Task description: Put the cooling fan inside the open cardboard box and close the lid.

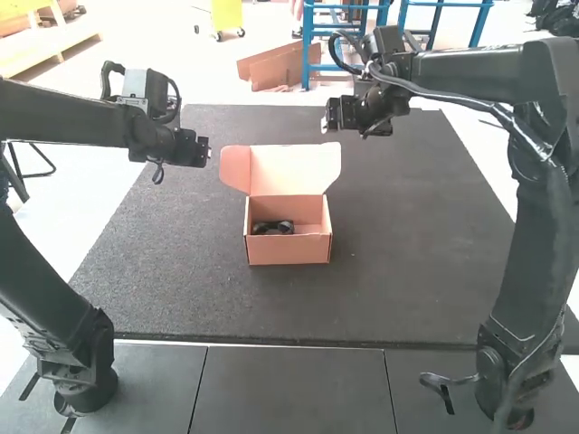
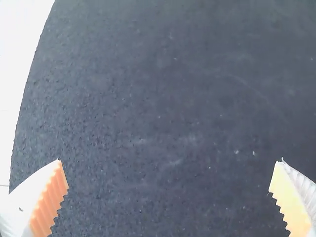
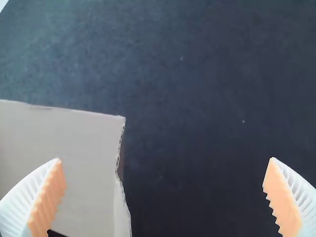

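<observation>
1. Checking the scene first, we found the cooling fan lying inside the cardboard box at the middle of the dark surface, so we judged only the lid was left to close.
2. The left gripper hung just beside the upright lid's left edge, the right gripper above its far right corner; both gaped wide and held nothing.
3. We judged the right one best placed (it sat behind the flap) to push the lid forward and down evenly, while the left steadied the box.
</observation>
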You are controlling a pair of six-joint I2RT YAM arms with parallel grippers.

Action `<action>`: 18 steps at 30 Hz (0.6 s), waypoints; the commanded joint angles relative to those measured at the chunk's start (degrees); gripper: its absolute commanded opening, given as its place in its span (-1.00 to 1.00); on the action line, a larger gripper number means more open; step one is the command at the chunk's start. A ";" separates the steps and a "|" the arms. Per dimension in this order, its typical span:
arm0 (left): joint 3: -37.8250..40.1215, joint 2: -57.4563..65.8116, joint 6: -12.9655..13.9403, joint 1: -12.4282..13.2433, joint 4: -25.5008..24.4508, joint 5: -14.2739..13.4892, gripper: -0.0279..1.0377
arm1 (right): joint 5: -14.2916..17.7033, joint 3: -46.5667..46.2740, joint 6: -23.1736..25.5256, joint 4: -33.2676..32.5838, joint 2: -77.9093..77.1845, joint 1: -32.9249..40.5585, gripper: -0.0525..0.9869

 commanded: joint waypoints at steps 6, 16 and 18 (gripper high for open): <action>3.02 2.63 0.45 -0.66 0.87 1.83 0.87 | -5.06 3.44 -0.03 -2.83 1.09 -1.51 0.85; 4.96 4.03 -0.08 -2.94 1.58 5.69 0.87 | -8.49 4.85 0.68 -5.64 1.97 -1.60 0.84; 5.05 4.03 -0.17 -3.21 2.19 6.31 0.87 | -9.02 4.94 0.68 -5.99 2.15 -1.60 0.84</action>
